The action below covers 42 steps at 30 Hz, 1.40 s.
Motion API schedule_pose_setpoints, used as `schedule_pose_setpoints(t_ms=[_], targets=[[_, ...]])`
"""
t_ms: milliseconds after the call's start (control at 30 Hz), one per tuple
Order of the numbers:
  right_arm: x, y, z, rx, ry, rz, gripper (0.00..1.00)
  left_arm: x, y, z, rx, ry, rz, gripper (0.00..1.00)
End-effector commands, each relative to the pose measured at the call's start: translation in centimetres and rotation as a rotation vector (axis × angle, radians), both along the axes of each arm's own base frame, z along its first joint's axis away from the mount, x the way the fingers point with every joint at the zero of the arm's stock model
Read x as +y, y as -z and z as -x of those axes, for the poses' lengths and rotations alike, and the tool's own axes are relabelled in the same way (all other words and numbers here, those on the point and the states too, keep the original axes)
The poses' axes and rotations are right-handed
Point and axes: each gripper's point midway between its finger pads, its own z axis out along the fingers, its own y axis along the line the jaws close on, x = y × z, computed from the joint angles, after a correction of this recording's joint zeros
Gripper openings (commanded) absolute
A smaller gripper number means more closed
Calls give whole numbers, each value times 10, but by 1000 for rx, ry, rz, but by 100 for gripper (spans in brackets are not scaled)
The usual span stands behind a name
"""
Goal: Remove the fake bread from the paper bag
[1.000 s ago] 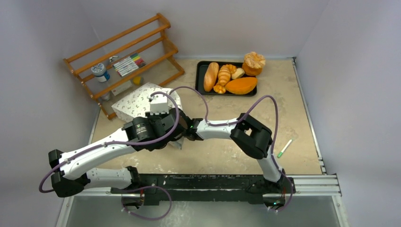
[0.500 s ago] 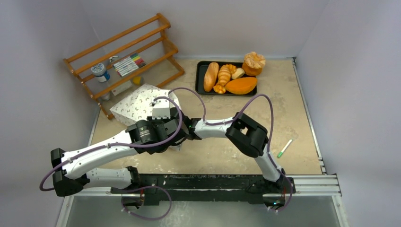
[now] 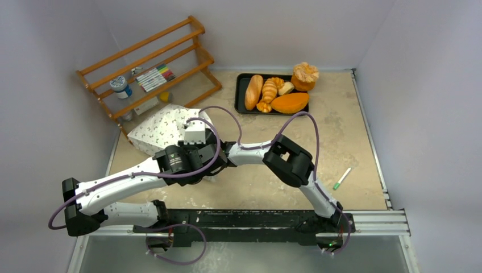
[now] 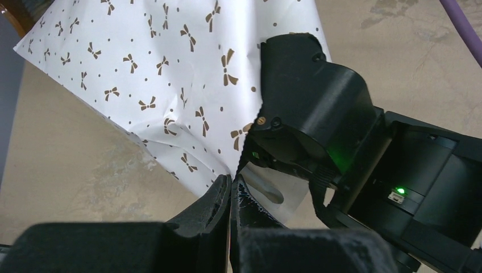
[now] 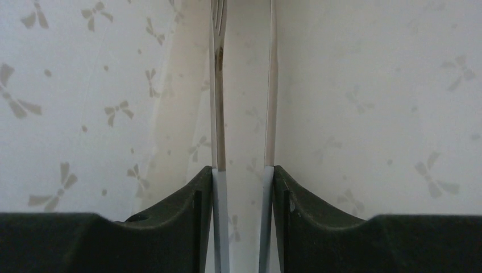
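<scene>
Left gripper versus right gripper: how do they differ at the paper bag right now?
The left gripper has its fingers shut; the right gripper has its fingers apart. The left one pinches the edge of the paper bag from outside; the right one reaches into the bag's mouth, with nothing seen between its fingers. Both work at the same bag opening.

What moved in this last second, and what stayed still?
The right arm swung left, reaching further into the bag, which shifted left too. The left claw kept pinching the bag's edge. The tray, rack and pen stayed put.
</scene>
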Motion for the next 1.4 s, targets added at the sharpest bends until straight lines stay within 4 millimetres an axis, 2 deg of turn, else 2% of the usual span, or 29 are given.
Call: schedule_pose_setpoints(t_ms=[0, 233, 333, 400, 500, 567, 800, 967, 1000, 1067, 1100, 1233, 1367], targets=[[22, -14, -6, -13, -41, -59, 42, -15, 0, -1, -5, 32, 53, 0], [46, -17, -14, 4, -46, -79, 39, -18, 1, -2, -3, 40, 58, 0], [52, -13, -18, 9, -41, -65, 33, -18, 1, -2, -2, 41, 55, 0], [52, -9, -21, 9, -27, -50, 25, -16, 1, -2, -2, 37, 55, 0], [47, -3, -19, 23, -26, -19, 7, -13, 0, -1, -5, 28, 57, 0], [42, -6, -20, 11, -13, -17, 0, -11, -1, 0, -10, 19, 62, 0], [13, -25, -20, -34, 57, -10, 0, 7, -6, 2, -29, -40, 36, 0], [-20, -40, -15, -67, 114, 10, 0, 19, -6, 4, -30, -75, 8, 0], [-30, -37, -13, -68, 128, 27, 0, 20, -6, 4, -30, -78, 2, 0], [-42, -44, -10, -77, 145, 29, 0, 22, -7, 5, -30, -85, -6, 0], [-52, -39, -5, -71, 151, 47, 0, 23, -7, 5, -30, -90, -11, 0], [-76, -59, 2, -92, 179, 33, 0, 27, -3, 6, -23, -101, -41, 0], [-91, -81, 1, -128, 218, 25, 0, 19, 4, 3, -12, -91, -58, 0]])
